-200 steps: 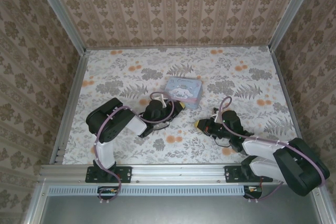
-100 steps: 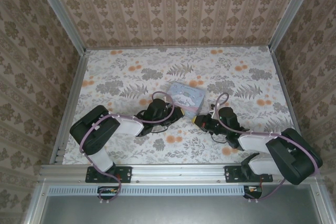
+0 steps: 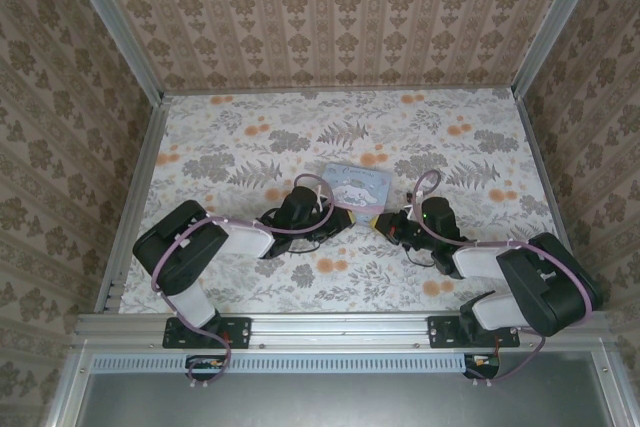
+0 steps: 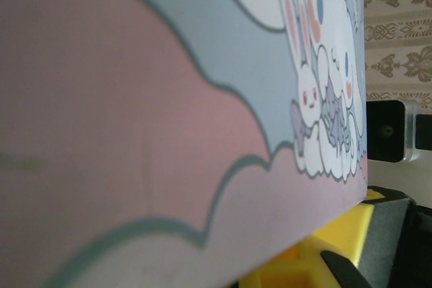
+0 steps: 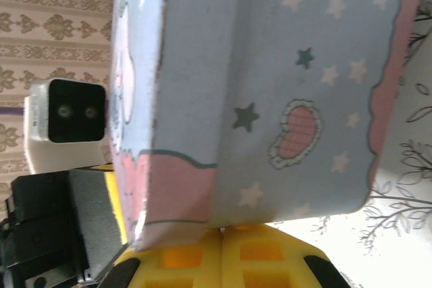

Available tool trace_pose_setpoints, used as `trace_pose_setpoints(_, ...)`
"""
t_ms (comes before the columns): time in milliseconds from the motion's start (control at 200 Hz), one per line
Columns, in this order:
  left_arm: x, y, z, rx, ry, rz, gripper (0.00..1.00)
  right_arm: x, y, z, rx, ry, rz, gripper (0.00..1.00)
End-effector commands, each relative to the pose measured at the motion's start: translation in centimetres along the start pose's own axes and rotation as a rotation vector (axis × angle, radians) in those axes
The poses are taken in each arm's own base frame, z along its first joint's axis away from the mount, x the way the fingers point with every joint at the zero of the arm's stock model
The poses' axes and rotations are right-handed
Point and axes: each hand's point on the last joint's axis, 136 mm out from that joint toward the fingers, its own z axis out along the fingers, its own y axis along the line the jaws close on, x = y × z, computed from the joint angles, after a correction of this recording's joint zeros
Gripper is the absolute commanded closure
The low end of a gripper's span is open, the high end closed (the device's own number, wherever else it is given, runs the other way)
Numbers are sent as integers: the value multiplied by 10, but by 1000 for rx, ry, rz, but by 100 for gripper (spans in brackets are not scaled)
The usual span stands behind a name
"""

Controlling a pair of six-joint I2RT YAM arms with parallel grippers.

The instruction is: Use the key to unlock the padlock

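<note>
A pale-blue cartoon-printed tin (image 3: 360,183) sits mid-table between both grippers. The padlock and the key are hidden. My left gripper (image 3: 343,211) is at the tin's near left corner. In the left wrist view the tin's lid (image 4: 169,99) is pressed close and covers most of my jaws, leaving one yellow finger (image 4: 317,254) showing. I cannot see what lies between the jaws. My right gripper (image 3: 382,223) is at the tin's near right corner. In the right wrist view my right gripper (image 5: 221,228) is shut, its yellow fingertips meeting right under the tin's starry side (image 5: 283,85).
The floral tabletop (image 3: 250,147) runs out to patterned walls and metal rails on three sides. The left wrist camera (image 5: 67,109) sits just across the tin from my right gripper. The right wrist camera (image 4: 388,129) looks back past the lid's edge.
The tin has slid nearer and turned. My right gripper has moved forward up to its near right corner. The left arm's elbow has swung left.
</note>
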Motion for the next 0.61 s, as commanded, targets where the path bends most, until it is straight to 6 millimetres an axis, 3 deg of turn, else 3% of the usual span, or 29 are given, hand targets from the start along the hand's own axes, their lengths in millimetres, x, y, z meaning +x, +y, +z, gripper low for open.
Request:
trace_pose_setpoints(0,-10,-25,-3,89,-24,-22,100,8,12,-6,-58,17,7,100)
trace_pose_setpoints(295,-15,-31,-1,127,-42,-76,100,25,4,-22,3,-28,46,100)
trace_pose_setpoints(600,-16,-32,-2,125,-57,-83,100,11,11,-25,-1,-139,146,100)
